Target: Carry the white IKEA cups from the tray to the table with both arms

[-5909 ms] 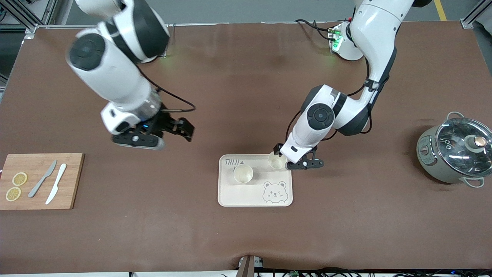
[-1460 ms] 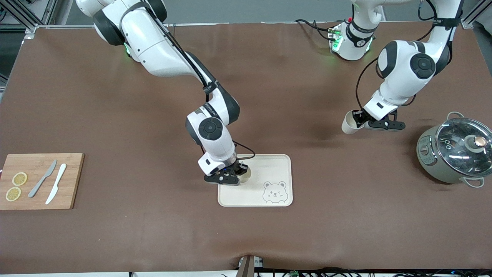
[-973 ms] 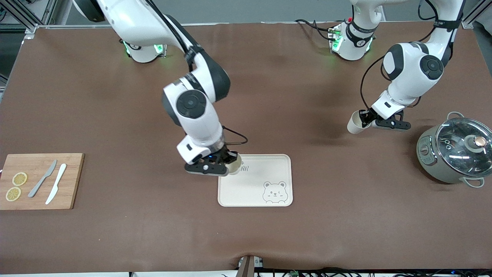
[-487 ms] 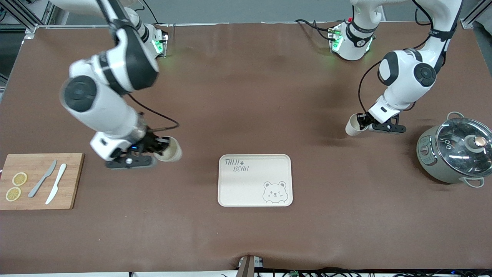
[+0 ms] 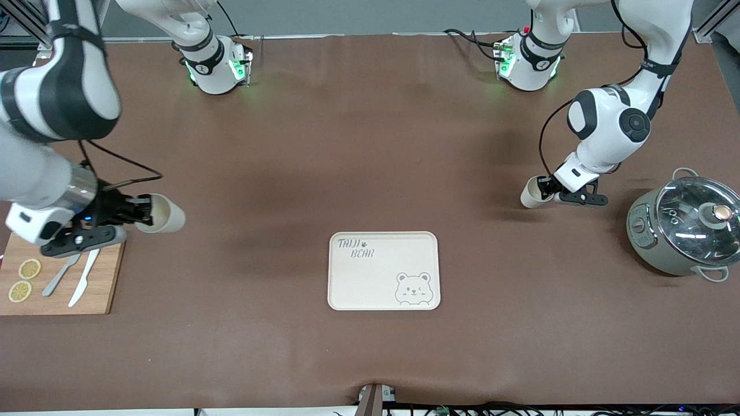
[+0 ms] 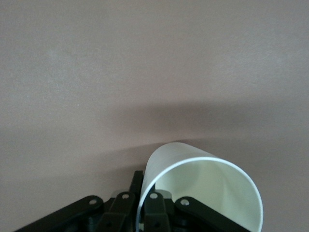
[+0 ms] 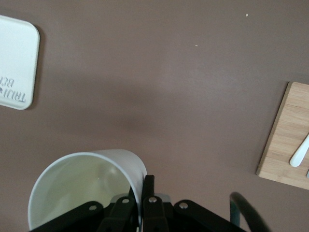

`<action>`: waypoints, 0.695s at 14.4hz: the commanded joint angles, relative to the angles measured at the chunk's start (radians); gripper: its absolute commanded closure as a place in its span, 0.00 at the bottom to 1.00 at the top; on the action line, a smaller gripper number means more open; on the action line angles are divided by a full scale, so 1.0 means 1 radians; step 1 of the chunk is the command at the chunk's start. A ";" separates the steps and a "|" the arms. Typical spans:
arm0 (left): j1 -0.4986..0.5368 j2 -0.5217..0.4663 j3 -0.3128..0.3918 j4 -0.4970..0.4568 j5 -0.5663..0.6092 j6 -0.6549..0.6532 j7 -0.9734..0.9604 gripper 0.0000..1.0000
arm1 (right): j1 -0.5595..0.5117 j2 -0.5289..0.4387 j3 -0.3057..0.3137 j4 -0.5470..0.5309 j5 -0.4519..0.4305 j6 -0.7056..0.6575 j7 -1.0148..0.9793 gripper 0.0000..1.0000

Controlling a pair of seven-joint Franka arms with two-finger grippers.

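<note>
Cups ride in both grippers above a brown table (image 5: 370, 173) whose middle lies open on every side of the bear tray (image 5: 384, 271). The tray sits flat toward the edge nearest the front camera, its bear print at the corner toward the left arm's end, nothing on it. At the right arm's end, a wooden cutting board (image 5: 92, 289) with two lemon slices (image 5: 24, 280), a grey knife (image 5: 56, 277) and a white knife (image 5: 84, 278) hugs the table edge; at the left arm's end, a lidded pot (image 5: 682, 225) stands near the edge. The right gripper (image 5: 130, 216) hangs over the table at the board's corner, at about ten o'clock from the tray, jaws clamped on the wall of one white cup (image 5: 162, 214), which is tipped on its side. The left gripper (image 5: 546, 190) hangs low over bare table between tray and pot, at about two o'clock from the tray, jaws pinching the rim of the other white cup (image 5: 529, 195). The left arm (image 5: 607, 127) folds down steeply from its base; the right arm (image 5: 52, 104) reaches in over the table's end.
</note>
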 commanded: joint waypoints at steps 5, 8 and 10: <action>0.008 0.027 -0.004 0.005 -0.020 0.043 0.033 1.00 | -0.080 0.004 0.015 -0.174 0.056 0.204 -0.166 1.00; 0.008 0.027 -0.004 0.010 -0.020 0.043 0.033 1.00 | -0.081 0.074 0.013 -0.217 0.053 0.296 -0.205 1.00; 0.006 0.027 -0.004 0.013 -0.013 0.043 0.033 0.27 | -0.088 0.129 0.013 -0.217 0.048 0.351 -0.211 1.00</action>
